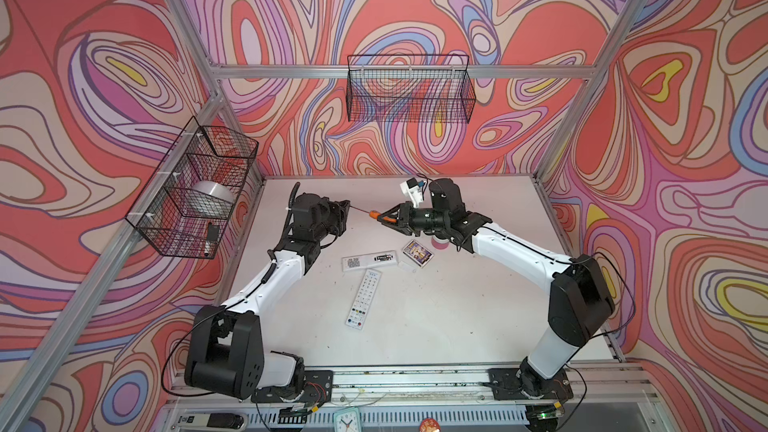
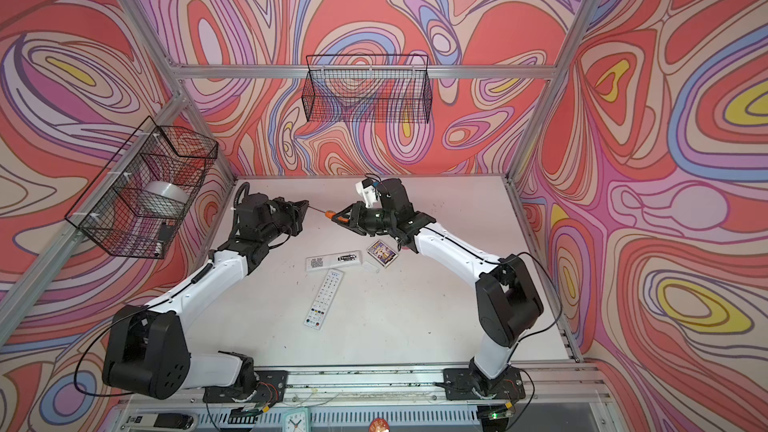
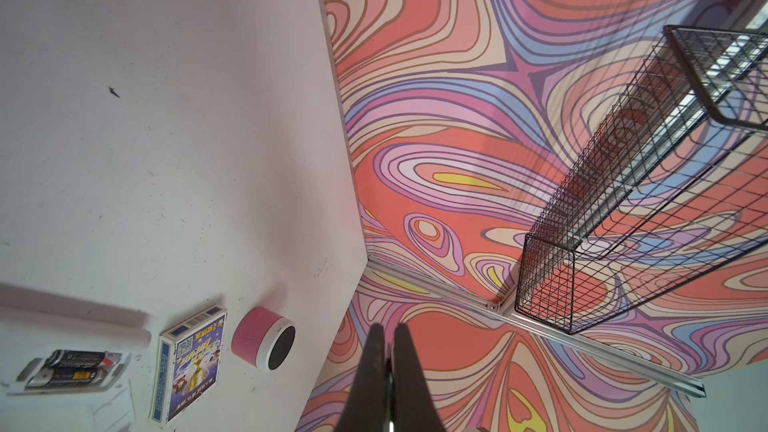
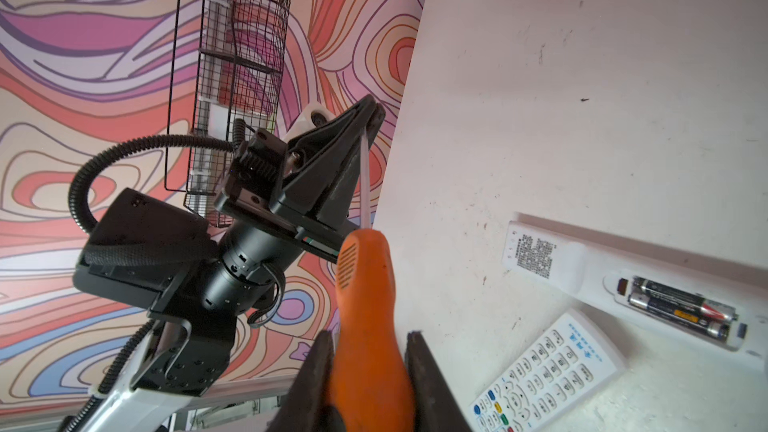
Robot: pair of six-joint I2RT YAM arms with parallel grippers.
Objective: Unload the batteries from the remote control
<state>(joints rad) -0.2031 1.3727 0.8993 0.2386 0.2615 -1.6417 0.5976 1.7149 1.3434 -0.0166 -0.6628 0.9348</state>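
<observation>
A white remote control (image 1: 353, 263) (image 4: 540, 259) lies face down mid-table with its compartment open. Two dark batteries (image 4: 681, 305) (image 3: 70, 367) (image 1: 383, 258) sit side by side inside it. Above the table's back, an orange-handled screwdriver (image 1: 375, 214) (image 4: 365, 305) spans between both grippers. My left gripper (image 1: 347, 204) (image 3: 388, 332) is shut on the tip of its thin metal shaft. My right gripper (image 1: 384, 218) (image 4: 370, 340) is shut on the orange handle, a finger against each side.
A second remote (image 1: 363, 299) lies face up in front of the first. A small white cover (image 1: 406, 265), a card box (image 1: 417, 253) and a pink speaker (image 3: 262, 336) lie to its right. Wire baskets hang on the left wall (image 1: 195, 193) and back wall (image 1: 409, 89).
</observation>
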